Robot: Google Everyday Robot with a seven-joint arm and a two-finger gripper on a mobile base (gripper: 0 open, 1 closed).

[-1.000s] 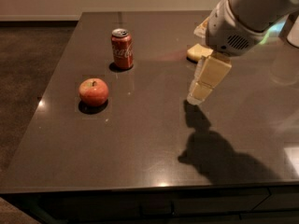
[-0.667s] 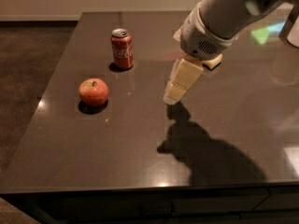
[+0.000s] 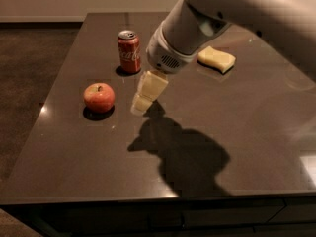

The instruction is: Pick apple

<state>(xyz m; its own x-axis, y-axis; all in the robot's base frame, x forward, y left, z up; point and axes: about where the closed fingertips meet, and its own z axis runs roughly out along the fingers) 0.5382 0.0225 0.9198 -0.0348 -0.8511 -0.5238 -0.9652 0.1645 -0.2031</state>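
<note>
The apple (image 3: 99, 97) is small, round and red with yellowish patches and a short stem. It sits on the dark table (image 3: 79, 152) at the left. My gripper (image 3: 138, 106) hangs from the white arm just right of the apple, a short gap away and above the tabletop. Its cream fingers point down and to the left.
A red Coca-Cola can (image 3: 129, 51) stands upright behind the apple. A yellow sponge (image 3: 216, 59) lies at the back right. The table's left edge drops to a dark carpeted floor (image 3: 24, 83). The arm's shadow falls on the table's middle.
The arm has swung left across the table, bringing my gripper from the right-centre to just beside the apple. The sponge, earlier partly hidden behind the arm, now shows fully.
</note>
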